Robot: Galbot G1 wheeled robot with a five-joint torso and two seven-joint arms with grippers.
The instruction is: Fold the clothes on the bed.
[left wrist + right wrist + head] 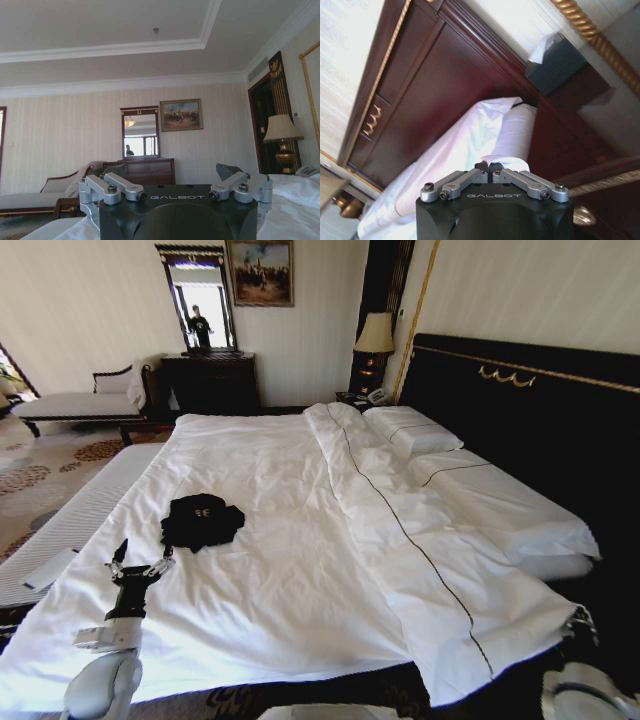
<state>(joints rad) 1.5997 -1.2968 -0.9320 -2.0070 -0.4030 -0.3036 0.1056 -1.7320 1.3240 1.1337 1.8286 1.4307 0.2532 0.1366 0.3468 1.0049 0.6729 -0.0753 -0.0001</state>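
The black T-shirt (202, 521) lies in a bunched, roughly folded heap on the white duvet (300, 570), toward the left side of the bed (520, 410) and nearer its foot edge than the pillows (412, 430), with small pale lettering showing on top. It is touched by nothing. Just short of it, near the bed's near-left corner, the left gripper (137, 562) hangs above the duvet with its fingers spread well apart, holding nothing; in the left wrist view the same gripper (177, 177) points across the room at a dresser (142, 172) and mirror (140, 132). The right gripper (583, 617) sits low at the bed's near-right corner, close to the dark headboard (430, 95); in its own wrist view the right gripper (489, 166) has its fingertips together, gripping the corner of the white duvet between them
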